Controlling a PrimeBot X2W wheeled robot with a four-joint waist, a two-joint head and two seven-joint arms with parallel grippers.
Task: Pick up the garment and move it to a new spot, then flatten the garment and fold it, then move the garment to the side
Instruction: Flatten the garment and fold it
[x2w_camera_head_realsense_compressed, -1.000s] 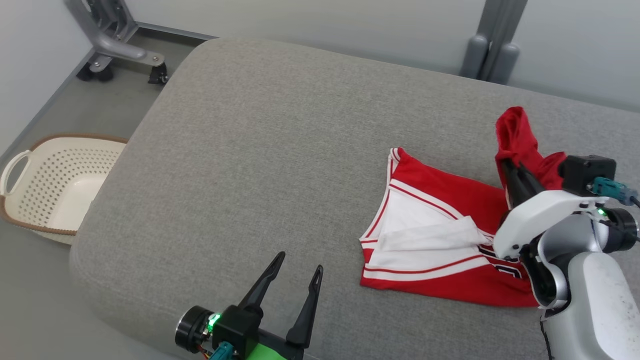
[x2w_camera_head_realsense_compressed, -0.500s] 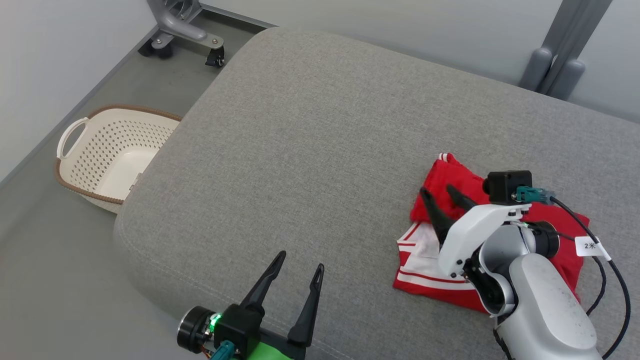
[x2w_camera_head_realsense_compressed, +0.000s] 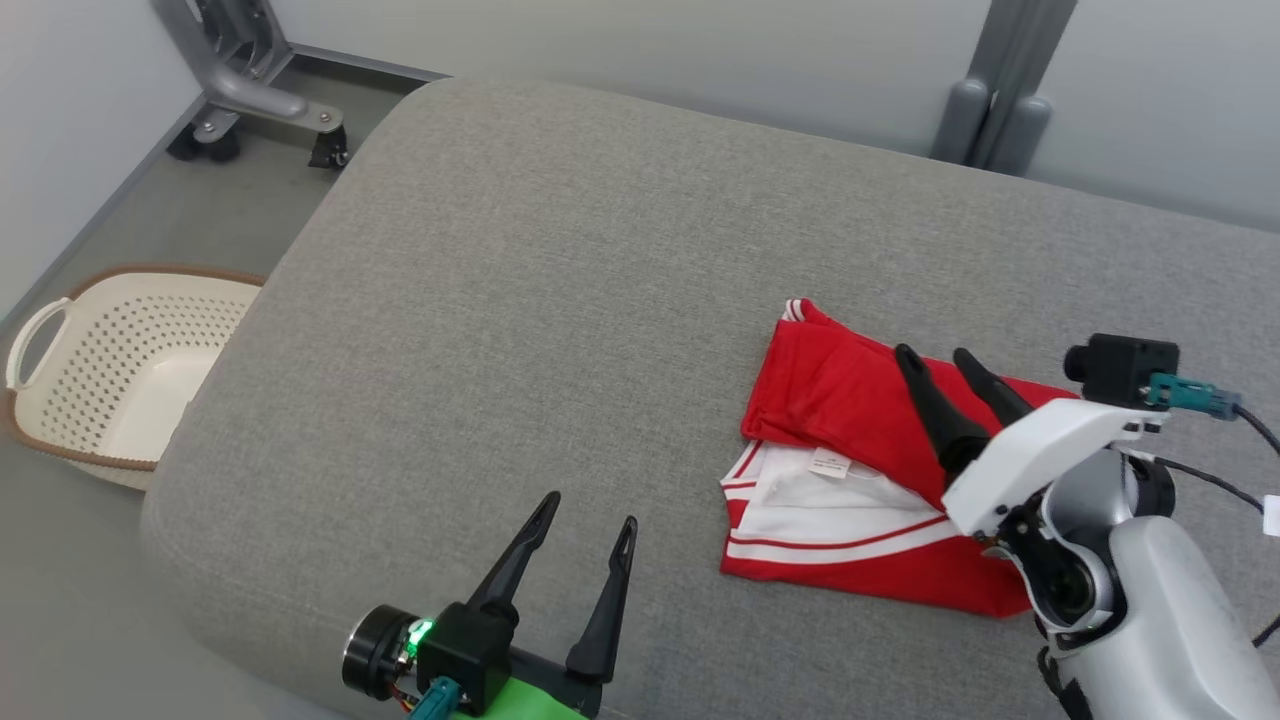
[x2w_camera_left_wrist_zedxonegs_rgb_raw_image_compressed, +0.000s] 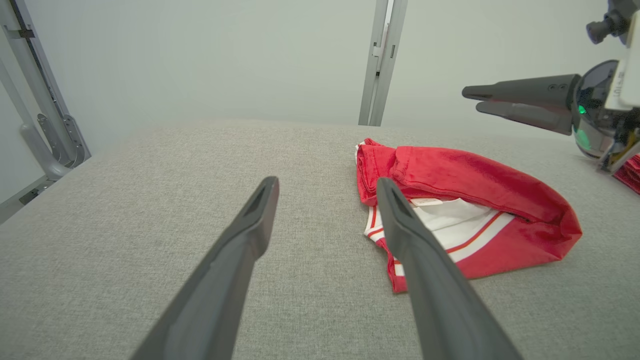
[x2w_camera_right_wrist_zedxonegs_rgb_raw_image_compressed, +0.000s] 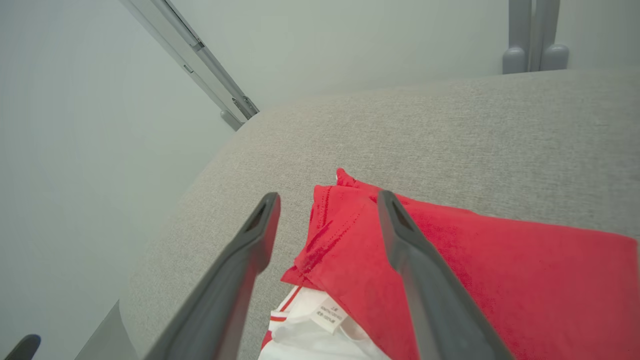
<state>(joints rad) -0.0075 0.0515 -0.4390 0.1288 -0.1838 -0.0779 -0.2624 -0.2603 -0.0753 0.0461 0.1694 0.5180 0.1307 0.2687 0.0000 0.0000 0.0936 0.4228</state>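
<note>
Garment lies folded over on the grey cushion, right of centre in the head view, with a red layer over a white striped panel. My right gripper hangs above the red layer, jaws apart, holding nothing. My left gripper, lower centre, is likewise spread and empty, well apart from it. Judgement: the cloth is light, soft and limp, and would sag and unfold. Best hold is a pinch through both layers near the fold.
</note>
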